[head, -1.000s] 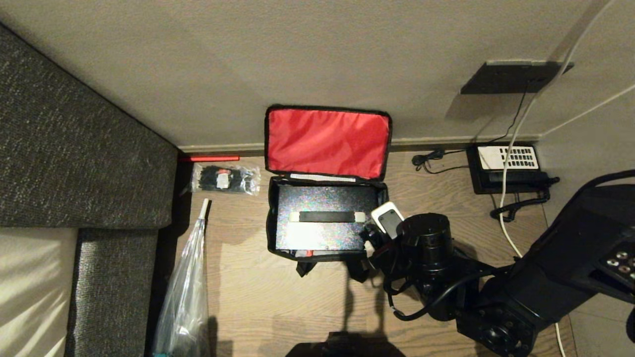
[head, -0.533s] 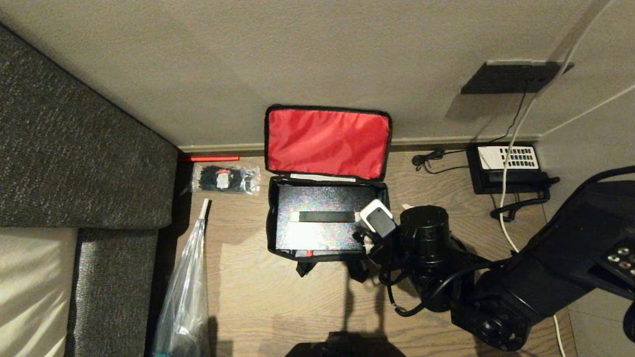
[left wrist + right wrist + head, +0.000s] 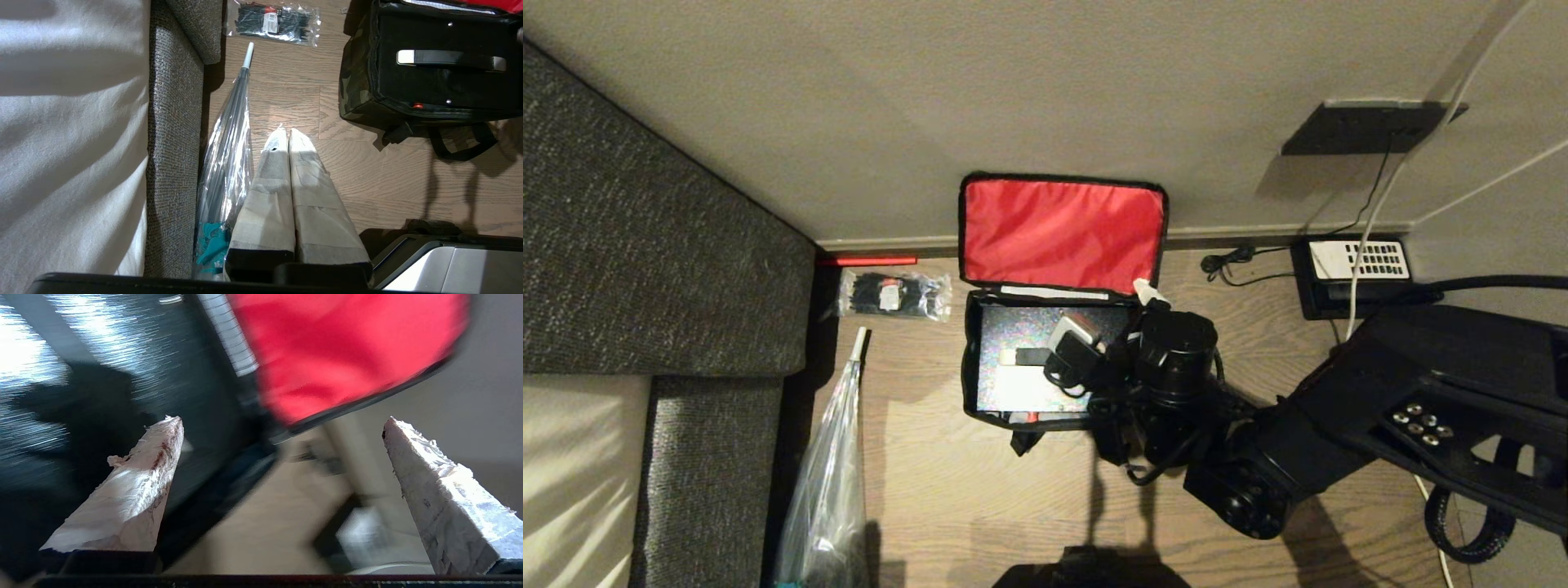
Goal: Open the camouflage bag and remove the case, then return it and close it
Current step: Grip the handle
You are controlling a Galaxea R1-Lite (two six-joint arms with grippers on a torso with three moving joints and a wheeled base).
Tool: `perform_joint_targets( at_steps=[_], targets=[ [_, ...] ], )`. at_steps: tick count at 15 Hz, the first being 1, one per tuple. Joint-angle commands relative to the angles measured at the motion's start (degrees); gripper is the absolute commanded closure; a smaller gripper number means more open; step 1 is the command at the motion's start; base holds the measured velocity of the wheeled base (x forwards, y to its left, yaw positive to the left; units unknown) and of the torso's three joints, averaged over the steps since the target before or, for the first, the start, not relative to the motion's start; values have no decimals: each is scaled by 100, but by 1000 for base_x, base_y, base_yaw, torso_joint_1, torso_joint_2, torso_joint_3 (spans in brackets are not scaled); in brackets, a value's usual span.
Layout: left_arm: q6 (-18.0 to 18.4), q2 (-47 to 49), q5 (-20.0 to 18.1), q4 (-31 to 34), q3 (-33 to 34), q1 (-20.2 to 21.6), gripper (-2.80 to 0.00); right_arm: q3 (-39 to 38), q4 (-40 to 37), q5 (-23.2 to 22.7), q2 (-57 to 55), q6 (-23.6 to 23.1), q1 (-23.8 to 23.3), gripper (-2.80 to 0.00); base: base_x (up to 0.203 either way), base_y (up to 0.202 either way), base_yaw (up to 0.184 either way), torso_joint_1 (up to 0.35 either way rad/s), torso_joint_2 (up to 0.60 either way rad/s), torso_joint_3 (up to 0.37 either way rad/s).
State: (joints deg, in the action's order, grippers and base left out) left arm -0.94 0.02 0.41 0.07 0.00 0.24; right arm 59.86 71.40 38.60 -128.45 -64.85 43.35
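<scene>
Showing one open camouflage bag (image 3: 1062,237), one case (image 3: 1021,384) inside, two hands.

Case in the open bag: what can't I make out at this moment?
- Case: its right half, head view, covered by the right arm.
- Handle: its right end, head view, covered by the right arm.
- Right wrist view: motion blur smears the case surface and bag lid.

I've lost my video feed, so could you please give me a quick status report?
Right gripper over the case, jaws open, empty. Left gripper parked, shut. Camouflage bag open, case inside. Nothing in the way.
</scene>
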Motion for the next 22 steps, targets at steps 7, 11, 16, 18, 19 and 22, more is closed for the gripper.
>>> perform_joint_targets(
  at_steps=[7,11,16,18,19,22],
  targets=[
    [-3,-11,2,1,18,2,0,464,-439,850,-624,-282,36,-280,0,0,0,0,0,0],
    [-3,-11,2,1,18,2,0,731,-799,807,-658,371,126,-280,0,0,0,0,0,0],
    [-3,-11,2,1,18,2,0,955,-958,631,-789,982,200,-280,0,0,0,0,0,0],
    [-3,-11,2,1,18,2,0,914,-970,613,-830,1027,218,-280,0,0,0,0,0,0],
    [-3,-11,2,1,18,2,0,914,-969,562,-839,1061,235,-280,0,0,0,0,0,0],
    [-3,-11,2,1,18,2,0,940,-961,543,-989,1036,227,-280,0,0,0,0,0,0]
  ],
)
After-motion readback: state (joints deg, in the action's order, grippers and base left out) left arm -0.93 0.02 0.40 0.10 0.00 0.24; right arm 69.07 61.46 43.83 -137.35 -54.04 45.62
